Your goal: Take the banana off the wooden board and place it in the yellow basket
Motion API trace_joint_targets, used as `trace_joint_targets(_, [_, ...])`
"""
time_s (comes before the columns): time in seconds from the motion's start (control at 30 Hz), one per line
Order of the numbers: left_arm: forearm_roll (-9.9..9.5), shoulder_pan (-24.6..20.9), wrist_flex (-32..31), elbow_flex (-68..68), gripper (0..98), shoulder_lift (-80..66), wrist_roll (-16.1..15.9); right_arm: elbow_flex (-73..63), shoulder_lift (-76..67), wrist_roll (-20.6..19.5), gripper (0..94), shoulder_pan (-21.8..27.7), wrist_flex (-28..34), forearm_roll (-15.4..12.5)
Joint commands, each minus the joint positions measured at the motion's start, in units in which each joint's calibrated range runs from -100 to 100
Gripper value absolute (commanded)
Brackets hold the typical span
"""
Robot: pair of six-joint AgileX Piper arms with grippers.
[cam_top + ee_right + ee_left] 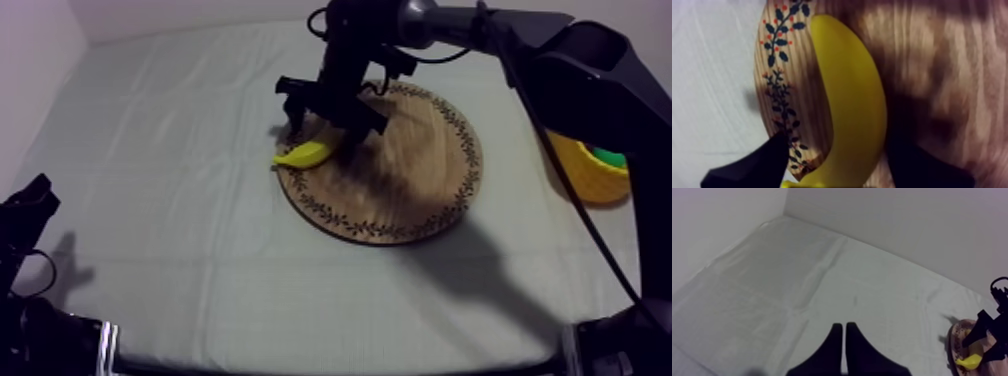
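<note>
R claw [839, 150] is spread wide, one finger each side of the banana [305, 153], not yet pinching. A strip of board shows btwn the outer finger [757, 167] and the fruit. The banana lies flat on the wooden board [410, 205] at its 9 o'clock rim, one tip at or just past the edge over the desk [180, 230]. Step in hand, I'd say, is the grasp. To do it well:
- centre over the fat mid-section
- go low enough that the tips pass the widest part w/o scraping the rim
- close across the short axis, then lift straight up

The yellow basket [585, 180] sits at 3 o'clock, off the board. L claw [844, 348] is pressed into a narrow wedge, at the desk's 8 o'clock.
</note>
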Motion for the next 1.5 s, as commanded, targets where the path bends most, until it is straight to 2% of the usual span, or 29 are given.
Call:
trace_joint_targets(0.0, [-0.01,0.0,0.0,0.0,0.1,0.0,0.0,0.0,0.2,-0.1,46.8,0.0,-0.1,0.4])
trace_joint_targets(0.23, [-0.01,0.0,0.0,0.0,0.1,0.0,0.0,1.4,0.2,-0.2,23.0,0.5,-0.6,1.0])
trace_joint_targets(0.47, [-0.01,0.0,0.0,0.0,0.1,0.0,0.0,3.1,-1.2,0.0,11.6,0.7,-1.3,1.5])
trace_joint_targets(0.77, [-0.01,0.0,0.0,0.0,0.1,0.0,0.0,7.5,-7.7,0.9,9.8,0.7,-2.0,1.6])
trace_joint_targets(0.97, [-0.01,0.0,0.0,0.0,0.1,0.0,0.0,10.3,-15.3,1.9,10.4,0.7,-1.6,2.8])
trace_joint_targets(1.47, [-0.01,0.0,0.0,0.0,0.1,0.0,0.0,9.4,-29.3,7.7,12.2,1.6,6.1,6.3])
